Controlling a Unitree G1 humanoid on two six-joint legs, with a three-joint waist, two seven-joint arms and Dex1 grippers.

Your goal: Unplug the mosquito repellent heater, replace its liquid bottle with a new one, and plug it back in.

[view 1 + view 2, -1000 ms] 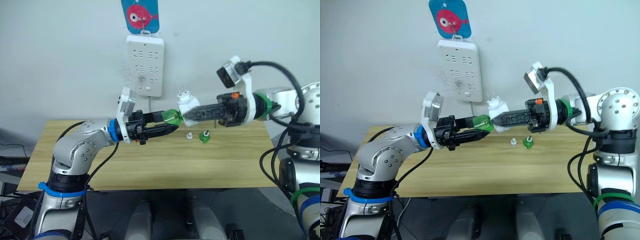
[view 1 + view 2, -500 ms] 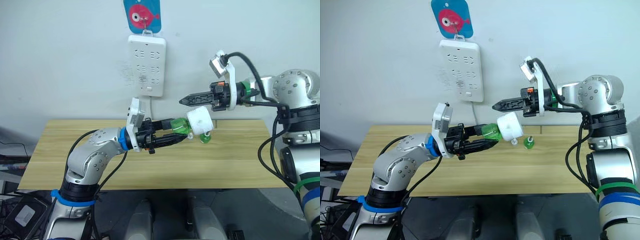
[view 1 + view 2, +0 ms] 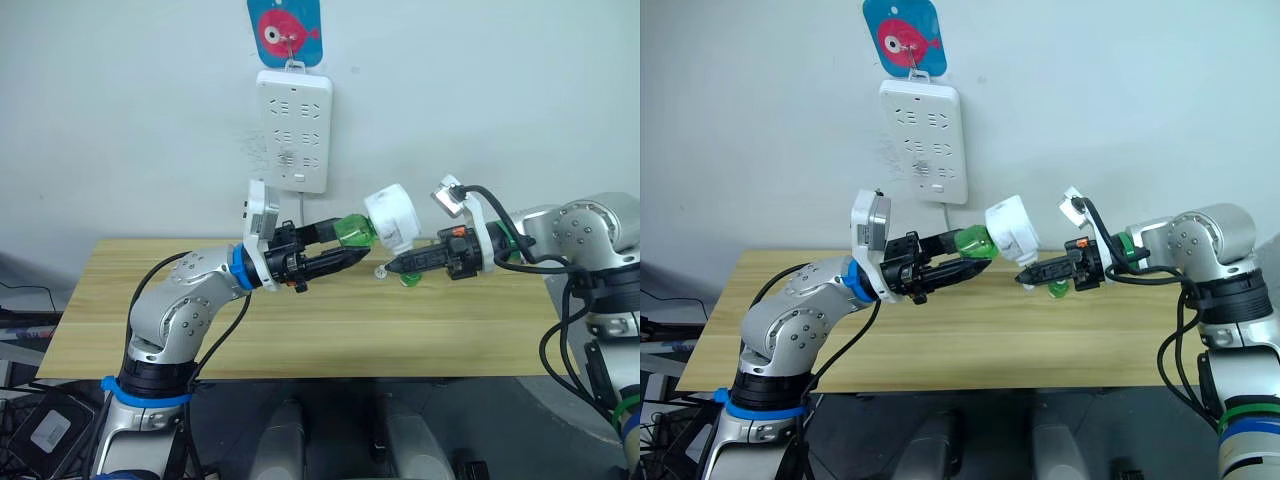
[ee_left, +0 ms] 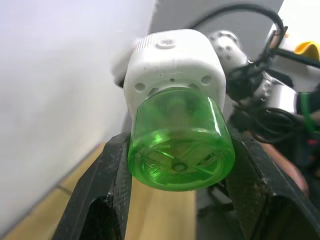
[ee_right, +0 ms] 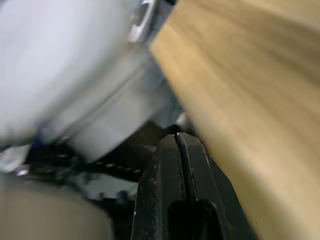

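Your left gripper (image 3: 338, 247) reached right at chest height, fingers clamped; your right gripper (image 3: 392, 268) pointed left toward it, fingers pressed together.

heater (image 3: 391, 216) prongs hidden, right wrist view blurred, green bottle (image 3: 405, 274) behind right gripper (image 3: 392, 268) part-covered

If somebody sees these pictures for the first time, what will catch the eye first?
Probably the green bottle with the white heater on its end, held in the air above the table by the left gripper. The right gripper, shut and empty, points at it from just beneath. On the wall behind hangs a white power strip.
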